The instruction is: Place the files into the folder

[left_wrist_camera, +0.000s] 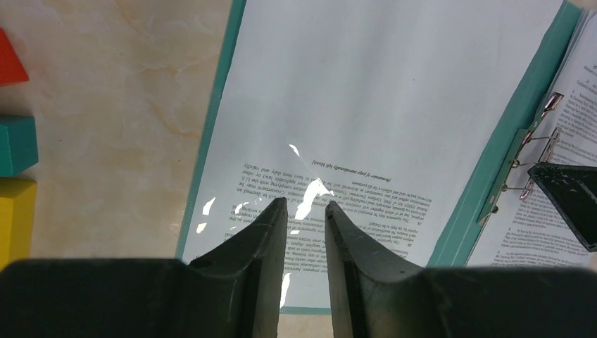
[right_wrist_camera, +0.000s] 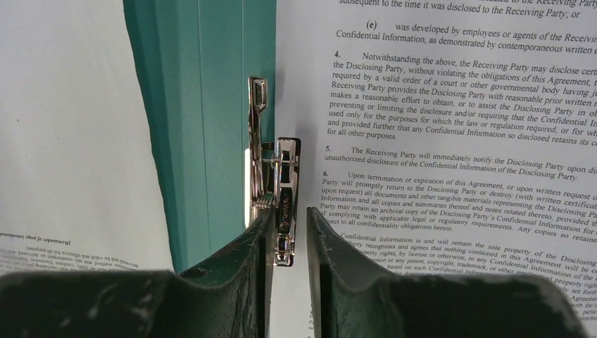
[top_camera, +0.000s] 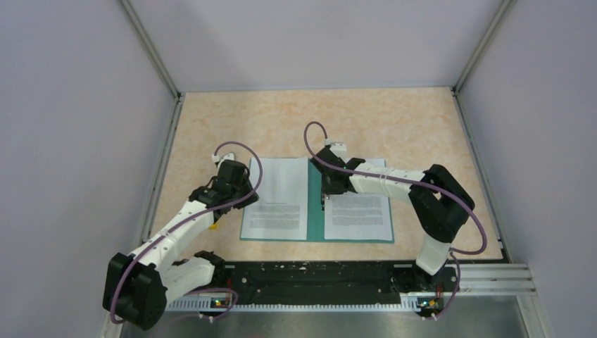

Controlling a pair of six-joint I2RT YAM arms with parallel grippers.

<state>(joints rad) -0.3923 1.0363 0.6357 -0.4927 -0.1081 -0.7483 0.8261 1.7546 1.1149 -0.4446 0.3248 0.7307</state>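
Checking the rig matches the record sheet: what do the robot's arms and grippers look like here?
The left arm and right arm have white link shells and bulky black joint housings; a thin purple cable loops along each. The left gripper and right gripper each carry two matte black fingers tapering to blunt tips. No readable markings show on the arms or grippers.

Count recorded: one folder point(top_camera: 316, 229), open; two printed sheets, left half point(top_camera: 278, 197) and right half point(top_camera: 357, 217); one metal clip point(right_wrist_camera: 278, 190); three coloured blocks, red point(left_wrist_camera: 8, 60), teal point(left_wrist_camera: 15, 144), yellow point(left_wrist_camera: 14, 218); two grippers, left gripper point(left_wrist_camera: 306, 204) and right gripper point(right_wrist_camera: 290, 215).
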